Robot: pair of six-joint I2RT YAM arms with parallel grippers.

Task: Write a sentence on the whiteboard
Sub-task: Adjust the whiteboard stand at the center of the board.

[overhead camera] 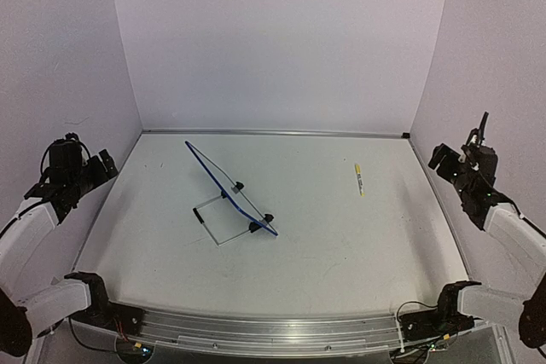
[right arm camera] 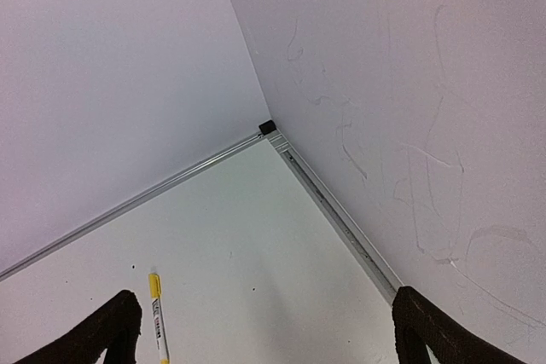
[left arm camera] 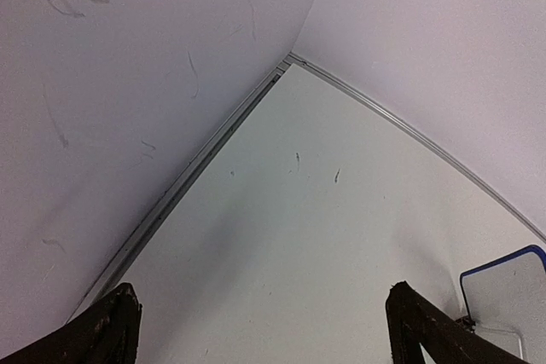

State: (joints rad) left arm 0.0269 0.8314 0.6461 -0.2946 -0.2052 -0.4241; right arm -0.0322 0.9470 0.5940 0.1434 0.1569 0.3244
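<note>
The whiteboard [overhead camera: 227,185] stands tilted left of centre on the surface [overhead camera: 341,245], well apart from my left jaws and right jaws, both released and empty at the surface's side edges.

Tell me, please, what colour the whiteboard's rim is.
The rim is dark blue, shown best in the top external view.

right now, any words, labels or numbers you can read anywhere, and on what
No text can be read anywhere.
yellow-capped marker: dark print on its white barrel, too blurred to read.
whiteboard: seen nearly edge-on, no writing can be made out.
</note>
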